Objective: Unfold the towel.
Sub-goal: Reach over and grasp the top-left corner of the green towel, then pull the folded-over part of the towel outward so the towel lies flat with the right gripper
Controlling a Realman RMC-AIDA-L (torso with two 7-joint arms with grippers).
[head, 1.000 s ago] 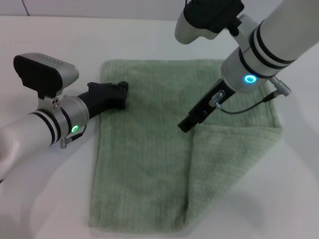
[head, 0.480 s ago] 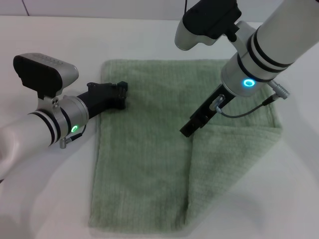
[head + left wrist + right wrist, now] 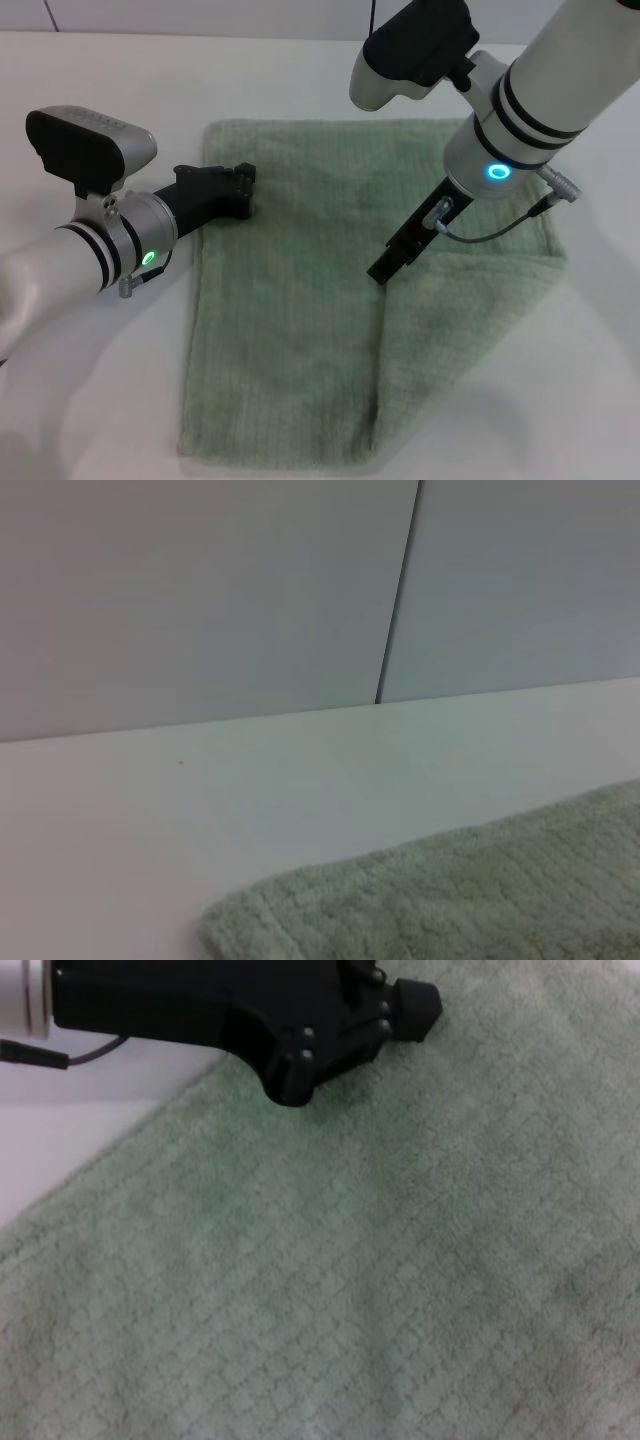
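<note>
The towel (image 3: pixel 290 300) is a pale sage-green terry cloth lying flat on the white table. Its right part is folded over onto itself as a flap (image 3: pixel 460 340). My right gripper (image 3: pixel 383 270) points down at the flap's far inner corner, at or just above the cloth. My left gripper (image 3: pixel 240 188) rests at the towel's far left edge. It also shows in the right wrist view (image 3: pixel 330 1030), lying on the towel (image 3: pixel 380 1260). The left wrist view shows a towel corner (image 3: pixel 450 900) on the table.
The white table (image 3: pixel 90 380) surrounds the towel, with bare room at the left and the far side. A pale wall with a dark vertical seam (image 3: pixel 398 590) stands behind the table. A grey cable (image 3: pixel 490 228) loops by my right wrist.
My right gripper has moved a little toward me and to the right, to the flap's corner. The towel and the left arm have not moved.
</note>
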